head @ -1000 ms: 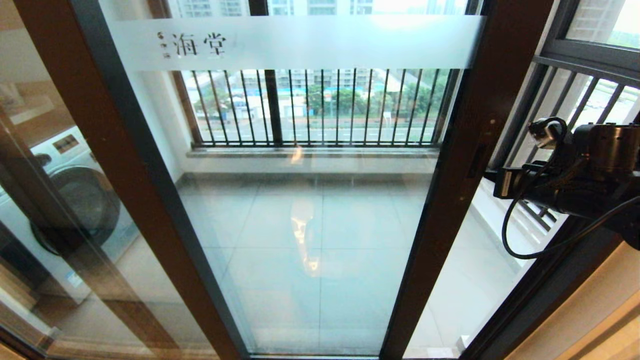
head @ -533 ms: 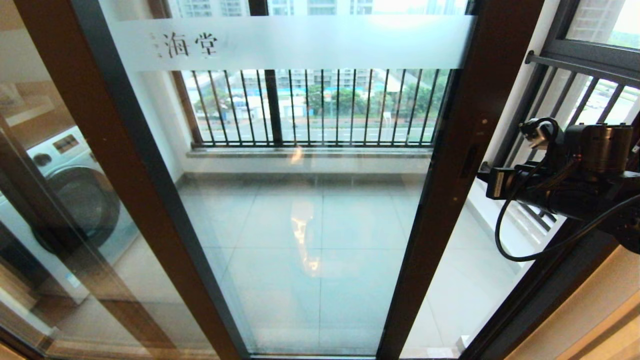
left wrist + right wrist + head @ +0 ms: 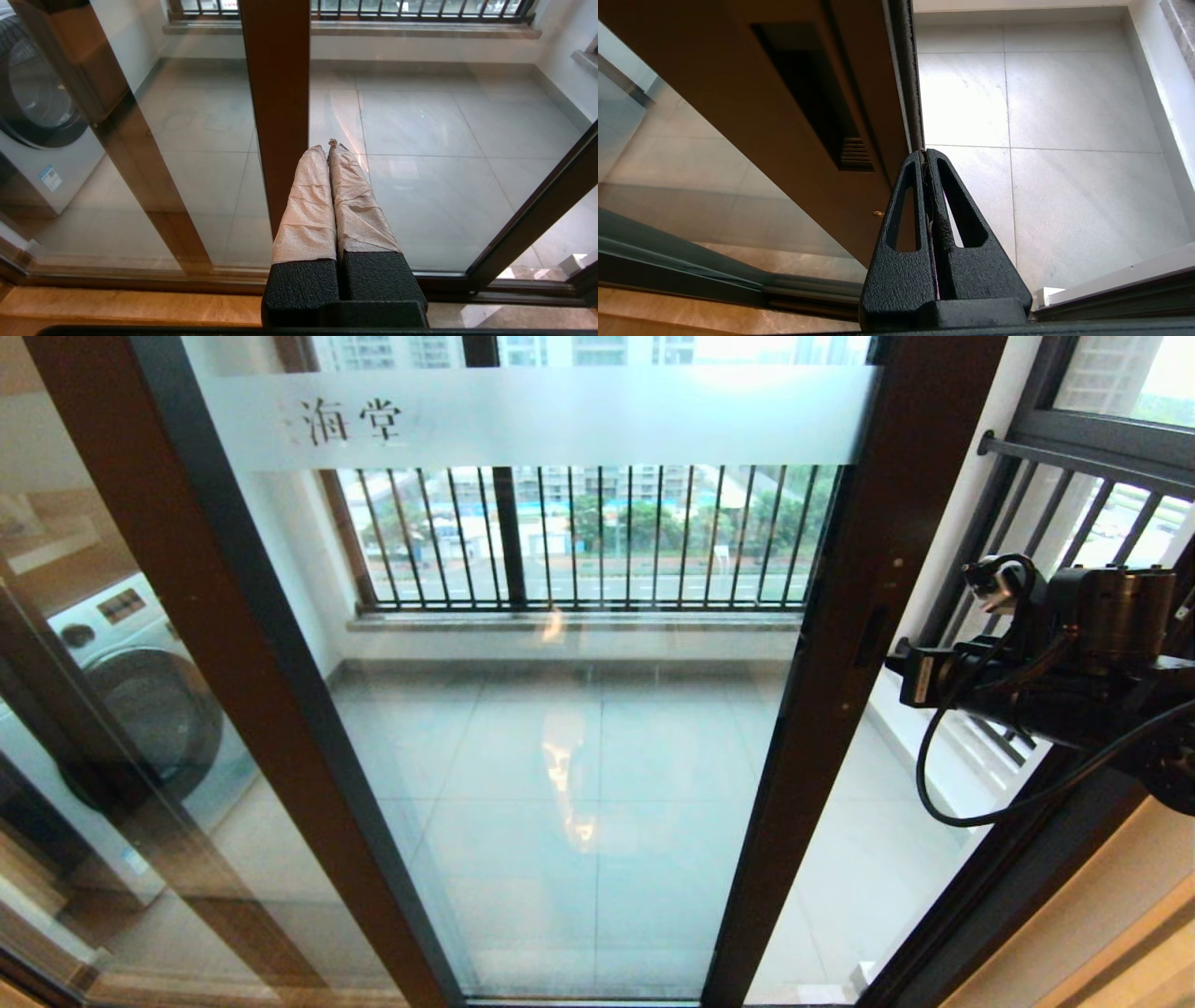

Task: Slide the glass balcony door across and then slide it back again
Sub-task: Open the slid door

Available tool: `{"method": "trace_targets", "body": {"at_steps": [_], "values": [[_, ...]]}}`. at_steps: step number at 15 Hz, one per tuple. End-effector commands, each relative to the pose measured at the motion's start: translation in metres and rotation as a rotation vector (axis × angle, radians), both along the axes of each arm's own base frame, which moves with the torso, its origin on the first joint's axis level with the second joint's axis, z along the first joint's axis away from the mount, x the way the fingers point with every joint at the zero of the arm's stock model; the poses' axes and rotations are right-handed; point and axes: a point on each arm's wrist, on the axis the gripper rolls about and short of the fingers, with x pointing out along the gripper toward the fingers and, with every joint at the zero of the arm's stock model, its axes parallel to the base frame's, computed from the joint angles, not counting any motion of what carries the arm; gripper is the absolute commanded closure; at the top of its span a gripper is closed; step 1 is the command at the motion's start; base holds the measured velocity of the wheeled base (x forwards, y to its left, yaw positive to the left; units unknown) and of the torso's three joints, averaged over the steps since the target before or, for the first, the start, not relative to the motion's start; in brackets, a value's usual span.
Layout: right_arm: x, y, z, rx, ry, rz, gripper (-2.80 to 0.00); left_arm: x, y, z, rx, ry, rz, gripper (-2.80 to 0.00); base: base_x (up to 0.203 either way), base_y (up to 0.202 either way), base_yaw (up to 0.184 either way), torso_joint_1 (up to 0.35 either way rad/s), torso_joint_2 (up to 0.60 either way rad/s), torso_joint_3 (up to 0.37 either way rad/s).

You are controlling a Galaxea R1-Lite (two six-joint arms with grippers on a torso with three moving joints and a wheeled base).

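Right wrist view showed right gripper (image 3: 926, 151), jaws closed, against glass balcony door (image 3: 794, 154) edge; push should stay level.

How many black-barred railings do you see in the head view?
2: one railing behind the glass balcony door, another railing in the open gap on the right, above the right gripper.

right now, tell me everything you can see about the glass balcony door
The glass balcony door is a tall clear pane in a dark brown frame, upright. A frosted white band with Chinese characters crosses it near the top, and a slim black handle slot sits in its right stile. It stands partly open, with a gap to its right. The right gripper, shut, presses its tips against the stile's edge. The left gripper, shut, is near the door's left stile.
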Motion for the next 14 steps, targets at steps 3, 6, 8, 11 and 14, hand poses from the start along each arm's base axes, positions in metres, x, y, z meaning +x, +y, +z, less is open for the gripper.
{"method": "trace_targets", "body": {"at_steps": [3, 6, 8, 11, 14], "values": [[-0.0016, 0.0069, -0.0021, -0.001, 0.003, 0.020, 0.00, 0.0000, 0.0000, 0.0000, 0.000, 0.000, -0.001, 0.00, 0.000, 0.000, 0.000, 0.000, 0.00, 0.000], [-0.0019, 0.0093, -0.0025, -0.001, -0.003, 0.027, 0.00, -0.0001, 0.0000, 0.0000, 0.000, -0.001, 0.000, 0.00, 0.000, 0.000, 0.000, 0.000, 0.00, 0.000], [-0.0015, 0.0096, -0.0029, -0.001, -0.003, 0.027, 0.00, -0.0001, 0.0000, 0.0000, 0.000, -0.002, 0.000, 0.00, 0.000, 0.000, 0.000, 0.000, 0.00, 0.000], [-0.0014, 0.0053, -0.0042, -0.002, 0.002, 0.013, 0.00, 0.0000, 0.0000, 0.0000, 0.000, 0.000, -0.002, 0.00, 0.000, 0.000, 0.000, 0.000, 0.00, 0.000], [-0.0026, 0.0095, -0.0046, 0.000, 0.003, 0.028, 0.00, 0.0000, 0.0000, 0.0000, 0.000, 0.000, 0.000, 0.00, 0.000, 0.000, 0.000, 0.000, 0.00, 0.000]]}}
